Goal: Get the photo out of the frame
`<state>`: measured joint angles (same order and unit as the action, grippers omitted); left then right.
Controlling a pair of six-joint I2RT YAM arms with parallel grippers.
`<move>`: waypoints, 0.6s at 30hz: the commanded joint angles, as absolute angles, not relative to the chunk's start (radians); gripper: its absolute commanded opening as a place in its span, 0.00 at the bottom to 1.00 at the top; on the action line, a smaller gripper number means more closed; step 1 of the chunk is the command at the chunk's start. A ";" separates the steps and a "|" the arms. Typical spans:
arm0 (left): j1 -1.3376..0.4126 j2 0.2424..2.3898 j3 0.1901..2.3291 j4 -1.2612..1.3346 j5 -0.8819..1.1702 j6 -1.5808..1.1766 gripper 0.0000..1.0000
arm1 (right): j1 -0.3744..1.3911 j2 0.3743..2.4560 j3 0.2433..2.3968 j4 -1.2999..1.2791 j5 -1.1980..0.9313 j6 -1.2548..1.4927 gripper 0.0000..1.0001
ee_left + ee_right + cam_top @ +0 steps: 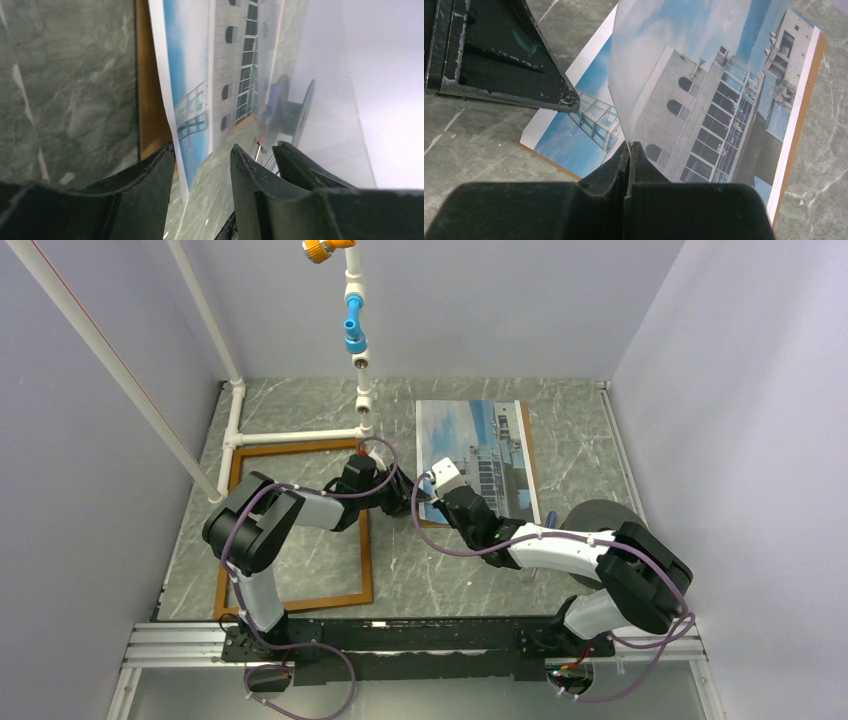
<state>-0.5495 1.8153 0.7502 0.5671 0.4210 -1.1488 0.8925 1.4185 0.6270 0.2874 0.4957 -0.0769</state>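
The photo (pixel 480 440) of a white building under blue sky lies right of centre on a brown backing board (pixel 531 455). The frame (pixel 300 602), thin reddish-brown wood, lies on the table to the left with only table inside it. My right gripper (pixel 630 145) is shut on the near edge of a clear sheet (pixel 684 60) and holds it tilted up over the photo (pixel 574 135). My left gripper (pixel 202 155) is open at the near left corner. The photo's (pixel 192 65) curled corner sits between its fingers, apart from the board (pixel 150 100).
A white pipe structure (pixel 300 435) with a blue fitting (pixel 354 335) stands behind the frame. A dark round object (pixel 600 515) lies right of the board. Pale walls close in the table on three sides. Both grippers crowd the photo's near left corner.
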 commanded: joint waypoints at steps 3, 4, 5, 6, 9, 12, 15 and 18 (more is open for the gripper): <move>-0.558 1.836 0.773 0.522 0.402 -1.154 0.49 | 0.890 1.392 0.632 0.318 0.489 -0.043 0.00; -0.558 1.842 0.776 0.520 0.402 -1.154 0.49 | 0.891 1.392 0.631 0.318 0.489 -0.044 0.00; -0.558 1.850 0.781 0.521 0.405 -1.155 0.49 | 0.890 1.394 0.632 0.317 0.489 -0.044 0.00; -0.560 1.858 0.788 0.524 0.409 -1.156 0.48 | 0.890 1.395 0.632 0.317 0.489 -0.045 0.00; -0.561 1.884 0.817 0.520 0.418 -1.151 0.45 | 0.890 1.399 0.634 0.316 0.488 -0.043 0.00; -0.564 1.892 0.843 0.509 0.419 -1.132 0.38 | 0.890 1.399 0.634 0.312 0.487 -0.041 0.00; -0.564 1.874 0.843 0.503 0.397 -1.115 0.30 | 0.890 1.394 0.635 0.310 0.486 -0.041 0.00; -0.565 1.861 0.857 0.488 0.388 -1.090 0.24 | 0.890 1.397 0.640 0.308 0.487 -0.041 0.00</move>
